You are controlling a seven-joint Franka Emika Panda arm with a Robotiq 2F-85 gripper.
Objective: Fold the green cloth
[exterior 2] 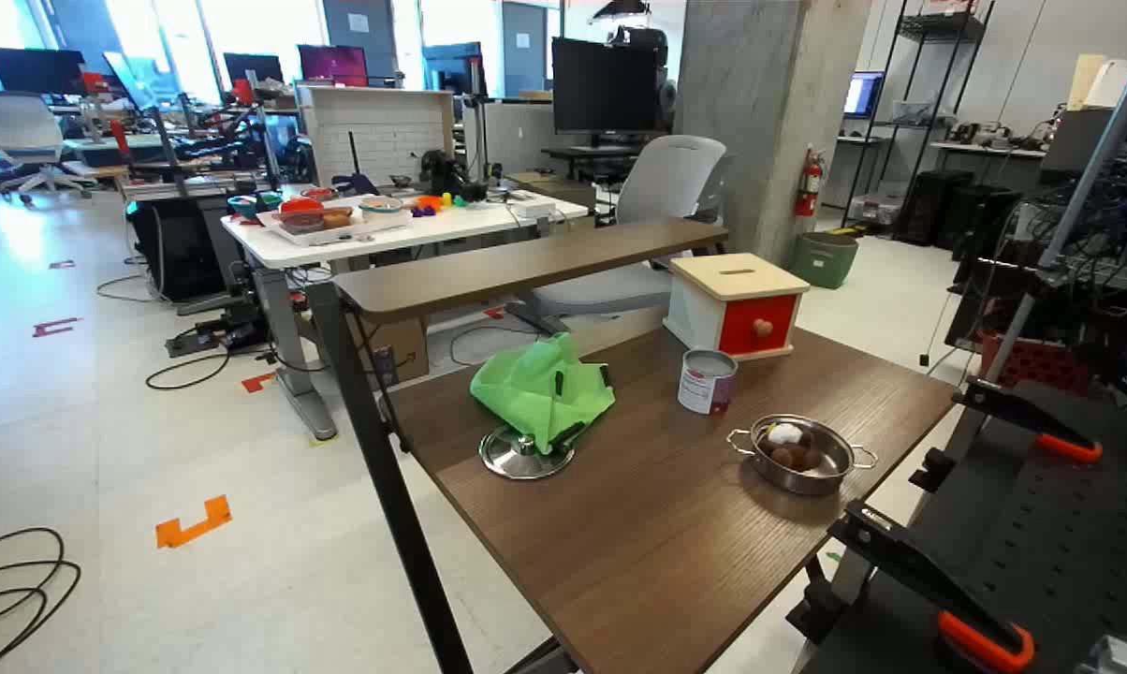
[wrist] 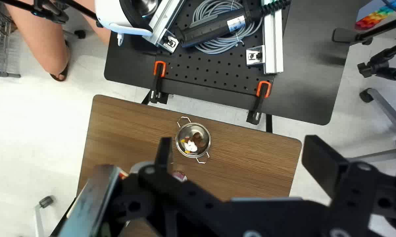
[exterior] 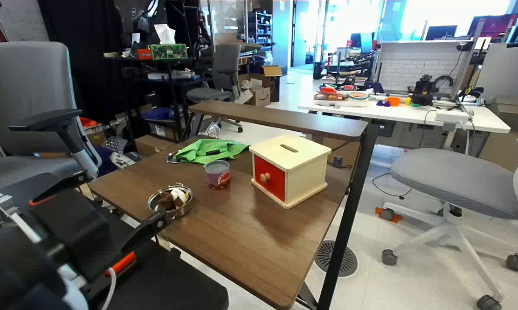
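The green cloth (exterior: 218, 148) lies crumpled in a loose heap on the brown table (exterior: 259, 241), and it also shows in an exterior view (exterior 2: 535, 379). One edge of it rests over a shiny metal lid (exterior 2: 517, 462). Several small dark items or marks show on the cloth; I cannot tell what they are. In the wrist view the cloth is hidden or out of view. My gripper (wrist: 239, 156) is open, its fingers wide apart with nothing between them, high above the table. The gripper does not show in either exterior view.
A metal pot (exterior 2: 812, 484) holding small brown and white toys stands near the table's robot-side edge. A can (exterior 2: 696, 391) and a wooden box (exterior: 308, 172) with a red drawer stand near the cloth. A raised shelf (exterior: 280, 118) runs along the table's far side.
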